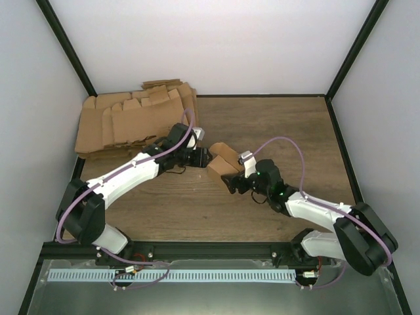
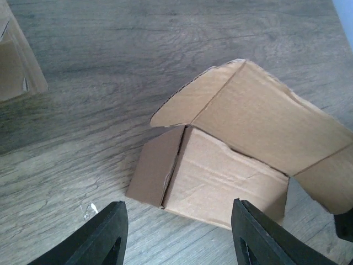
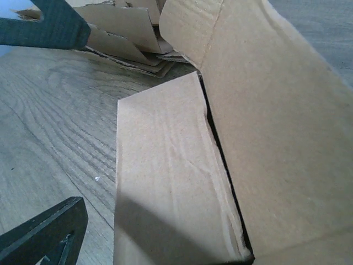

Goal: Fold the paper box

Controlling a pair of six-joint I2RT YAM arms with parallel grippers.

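Paper box: the paper box sits mid-table between the two grippers, partly folded. It is a low carton with walls up and the top open.
Box walls: the left wrist view shows a long front wall and a short end panel meeting at a corner. A thin dark gap runs down the seam.
Lid flap: a wide flap stands up and leans back behind the walls. Its ragged side tab angles off to the left.
Box close up: the right wrist view has the box filling the frame. A side panel is lit on top and shadowed low, with the big flap to its right.
Left gripper: the left gripper is part open, with both black fingers low in its own view. It is just short of the front wall, and no contact shows.
Right gripper: the right gripper is right up against the near right side of the box. One finger shows at the lower left, clear of the cardboard. The gripper is spread wide.
Across views: the dark bar at the top left of the right wrist view is a left-arm finger (probably).
Pile: a messy stack of flat cardboard blanks lies at the far left corner, well apart from the box.
Table: the wood-grain table is boxed in by white walls.
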